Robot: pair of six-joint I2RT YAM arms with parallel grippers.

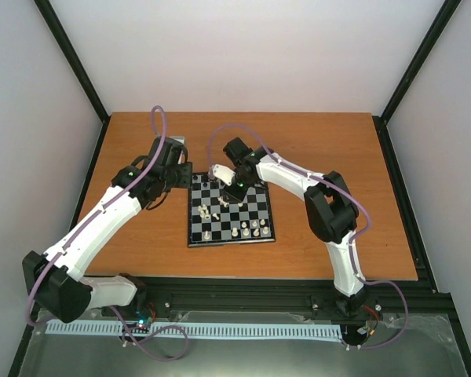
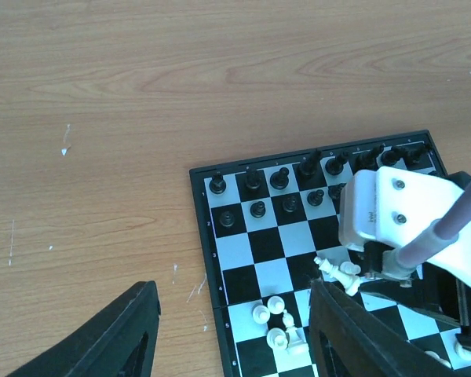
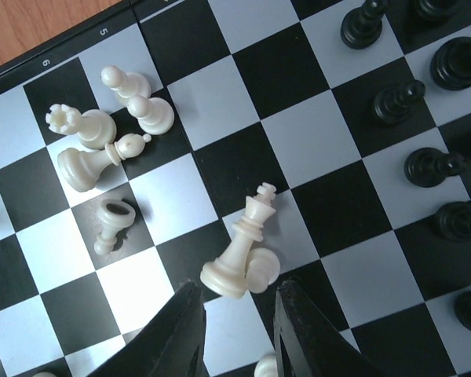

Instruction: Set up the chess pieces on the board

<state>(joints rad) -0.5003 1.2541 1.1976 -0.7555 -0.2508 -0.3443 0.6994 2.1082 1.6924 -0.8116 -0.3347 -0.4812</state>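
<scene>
Two rows of black pieces [image 3: 424, 102] are standing upright along one edge of the board [image 1: 230, 228]; the board is lying flat on the table [image 1: 330, 141], just ahead of the arm bases. The right gripper [image 3: 237, 334] is hovering low over mid-board; its fingers [image 3: 177, 338] are standing a narrow gap apart and gripping nothing. A white king [image 3: 242, 251] is lying tipped just beyond the fingertips, leaning on another fallen white piece [image 3: 265, 267]; a loose white cluster [image 3: 102, 149] is sitting near it, some pieces upright and some toppled. The left gripper [image 2: 231, 345] is hanging at the board's side, one finger over bare wood and the other over the squares; its jaws are spreading wide and holding nothing. Several white men [image 1: 250, 232] are standing along the near edge.
</scene>
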